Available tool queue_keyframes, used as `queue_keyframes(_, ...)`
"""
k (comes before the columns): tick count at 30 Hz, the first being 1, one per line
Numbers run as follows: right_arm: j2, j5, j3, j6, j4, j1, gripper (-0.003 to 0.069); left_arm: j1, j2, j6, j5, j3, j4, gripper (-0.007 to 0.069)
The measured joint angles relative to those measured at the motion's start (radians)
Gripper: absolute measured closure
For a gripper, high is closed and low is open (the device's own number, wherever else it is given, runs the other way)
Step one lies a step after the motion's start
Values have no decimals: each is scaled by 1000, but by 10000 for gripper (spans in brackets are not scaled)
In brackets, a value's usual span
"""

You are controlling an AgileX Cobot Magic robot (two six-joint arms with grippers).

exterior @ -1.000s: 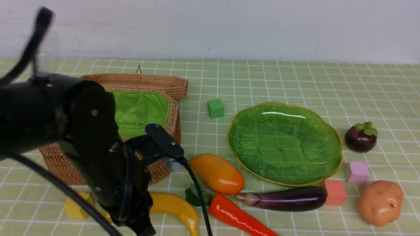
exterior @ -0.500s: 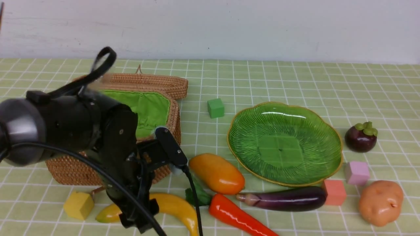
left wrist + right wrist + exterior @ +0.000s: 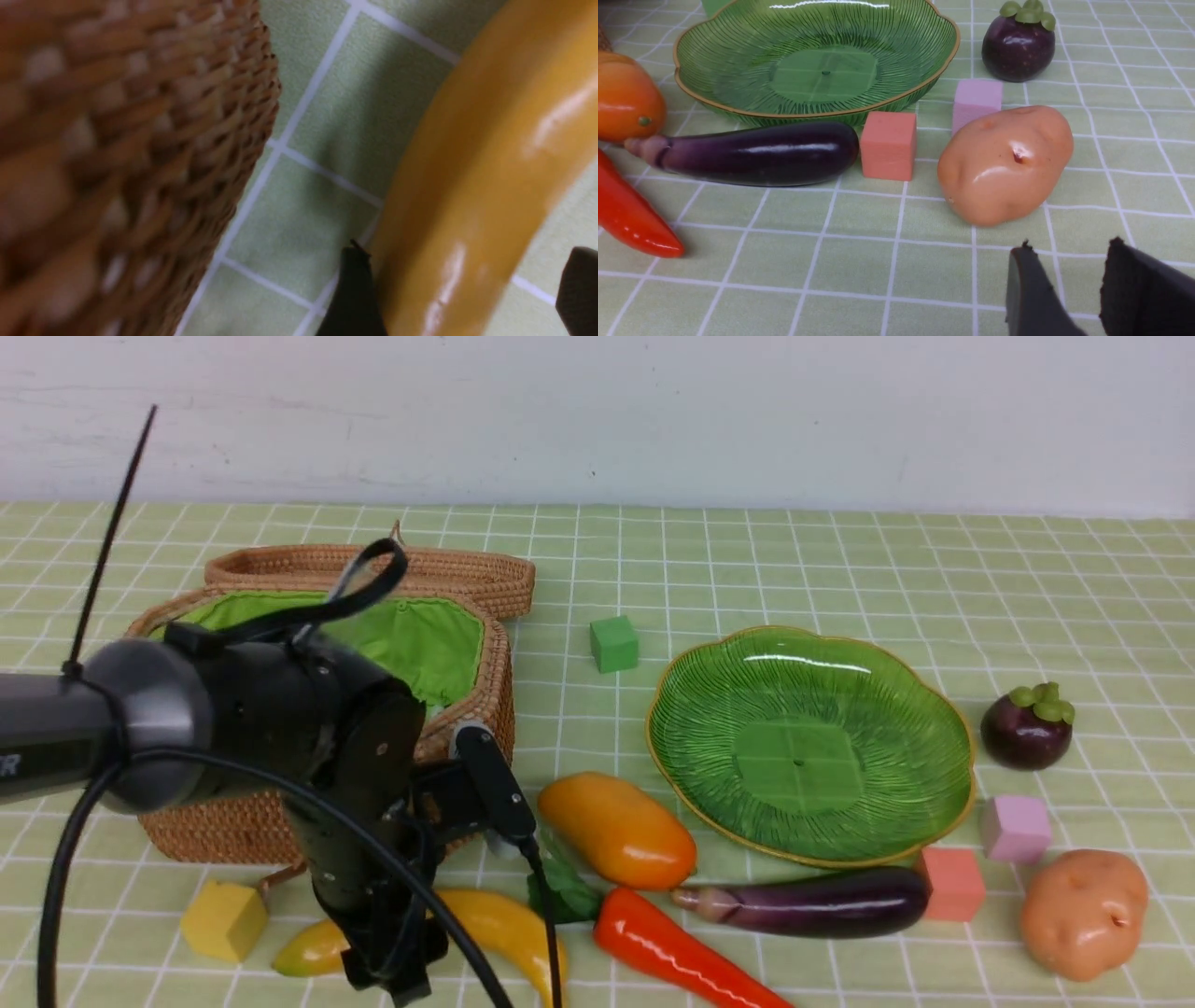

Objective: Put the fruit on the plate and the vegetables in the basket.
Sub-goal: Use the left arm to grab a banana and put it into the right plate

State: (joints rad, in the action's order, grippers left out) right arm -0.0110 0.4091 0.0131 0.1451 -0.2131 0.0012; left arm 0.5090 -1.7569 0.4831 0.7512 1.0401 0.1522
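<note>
Left wrist view: banana (image 3: 467, 186) within the wide-spread left hand (image 3: 467, 289), not gripped.

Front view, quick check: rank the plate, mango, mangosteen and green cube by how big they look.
1. plate
2. mango
3. mangosteen
4. green cube, which looks smallest, though it sits farthest back, so that may exaggerate the gap.
</note>
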Motion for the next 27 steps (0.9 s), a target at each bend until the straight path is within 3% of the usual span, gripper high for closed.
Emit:
queue_keyframes(5,0,0,0,0,0,0,419,0,-11,0,-18,0,3,106)
queue_keyframes(9,0,0,0,0,0,0,419,0,-12,0,-12,0,4,204)
queue_keyframes(10,0,0,0,0,0,0,419,0,-12,0,2,0,4,278)
queue_keyframes(12,0,0,0,0,0,0,419,0,-12,0,17,0,4,328)
queue_keyframes(21,0,0,0,0,-1,0,419,22,14,0,73,0,4,317)
queue_keyframes(25,0,0,0,0,-1,0,419,88,81,-19,117,0,4,317)
queue_keyframes(27,0,0,0,0,-1,0,419,136,130,-89,162,4,4,317)
